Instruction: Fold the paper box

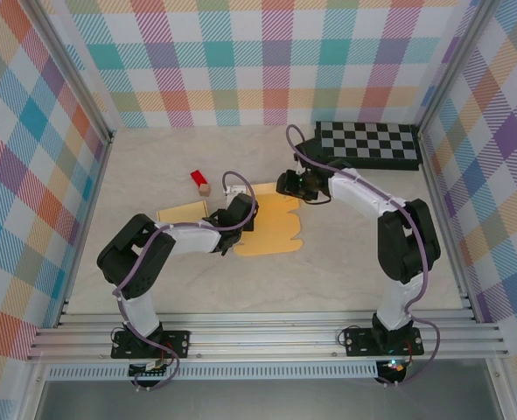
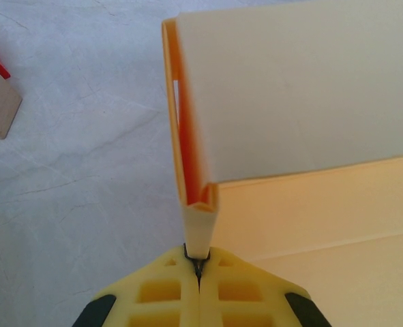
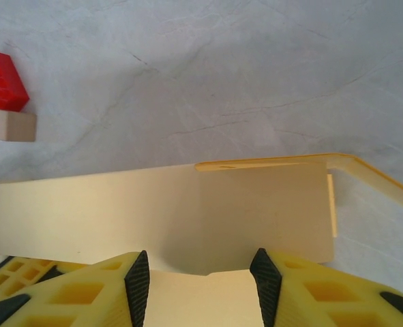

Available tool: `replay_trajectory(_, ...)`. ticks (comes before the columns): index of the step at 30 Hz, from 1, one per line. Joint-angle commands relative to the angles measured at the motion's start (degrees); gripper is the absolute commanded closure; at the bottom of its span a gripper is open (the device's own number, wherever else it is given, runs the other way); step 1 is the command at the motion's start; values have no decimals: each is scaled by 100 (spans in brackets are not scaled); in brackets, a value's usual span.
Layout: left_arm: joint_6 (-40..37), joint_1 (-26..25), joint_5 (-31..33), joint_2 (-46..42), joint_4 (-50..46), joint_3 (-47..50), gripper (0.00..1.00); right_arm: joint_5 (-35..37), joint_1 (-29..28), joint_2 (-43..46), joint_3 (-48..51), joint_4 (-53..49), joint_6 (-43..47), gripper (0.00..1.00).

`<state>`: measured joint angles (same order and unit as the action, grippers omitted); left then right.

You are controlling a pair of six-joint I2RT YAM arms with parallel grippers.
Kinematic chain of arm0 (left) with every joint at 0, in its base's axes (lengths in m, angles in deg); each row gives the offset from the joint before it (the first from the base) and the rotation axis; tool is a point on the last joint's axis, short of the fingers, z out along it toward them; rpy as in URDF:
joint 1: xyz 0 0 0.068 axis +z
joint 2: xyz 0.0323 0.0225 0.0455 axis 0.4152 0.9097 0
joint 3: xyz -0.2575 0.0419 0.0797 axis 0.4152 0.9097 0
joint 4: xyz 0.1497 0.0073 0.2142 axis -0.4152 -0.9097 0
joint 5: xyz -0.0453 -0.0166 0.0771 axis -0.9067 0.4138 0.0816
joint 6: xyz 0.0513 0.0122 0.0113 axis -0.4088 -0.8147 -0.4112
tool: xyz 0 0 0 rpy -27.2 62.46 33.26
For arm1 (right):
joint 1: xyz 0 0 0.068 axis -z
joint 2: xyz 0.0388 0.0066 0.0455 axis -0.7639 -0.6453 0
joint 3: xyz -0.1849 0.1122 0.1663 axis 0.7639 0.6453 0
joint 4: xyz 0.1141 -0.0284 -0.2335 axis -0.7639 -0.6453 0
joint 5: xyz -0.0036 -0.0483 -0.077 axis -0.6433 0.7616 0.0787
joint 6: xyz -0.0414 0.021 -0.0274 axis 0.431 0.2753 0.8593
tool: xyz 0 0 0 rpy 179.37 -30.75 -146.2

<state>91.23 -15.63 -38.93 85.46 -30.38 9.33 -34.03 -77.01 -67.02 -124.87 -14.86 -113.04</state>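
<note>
The paper box (image 1: 275, 229) is a pale yellow, partly folded cardboard sheet in the middle of the table. My left gripper (image 1: 241, 210) is at its left side. In the left wrist view this gripper (image 2: 200, 262) is shut on the lower end of a raised, doubled-over flap of the box (image 2: 296, 102), which stands upright with an orange inner face. My right gripper (image 1: 289, 184) is at the box's far edge. In the right wrist view it (image 3: 201, 283) is open, its black pads (image 3: 136, 286) on either side of a flat panel of the box (image 3: 187, 211).
A red toy brick (image 1: 199, 178) and a small wooden block (image 1: 205, 188) lie just left of the box's far corner, and both appear in the right wrist view: red brick (image 3: 3, 80), wooden block (image 3: 13, 126). A black-and-white checkerboard (image 1: 367, 144) lies at the back right. Patterned walls enclose the table.
</note>
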Motion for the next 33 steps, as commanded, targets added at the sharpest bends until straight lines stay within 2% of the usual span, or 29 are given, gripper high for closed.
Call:
replay_trajectory(1,-13,-128,-158,-103,-287,-103,100,287,29,-191,-291,-573,505,52)
replay_trajectory(10,132,-132,177,5,-651,-299,100,394,30,147,-389,-815,635,47)
replay_trajectory(17,144,-132,183,6,-675,-302,100,567,31,4,-607,-895,627,45)
replay_trajectory(22,136,-128,160,-4,-652,-293,100,654,31,-420,-845,-930,731,43)
replay_trajectory(29,198,-149,251,-13,-745,-363,100,271,22,-288,-263,-638,174,42)
replay_trajectory(33,260,-148,290,14,-757,-367,100,-216,11,-212,91,-366,-170,41)
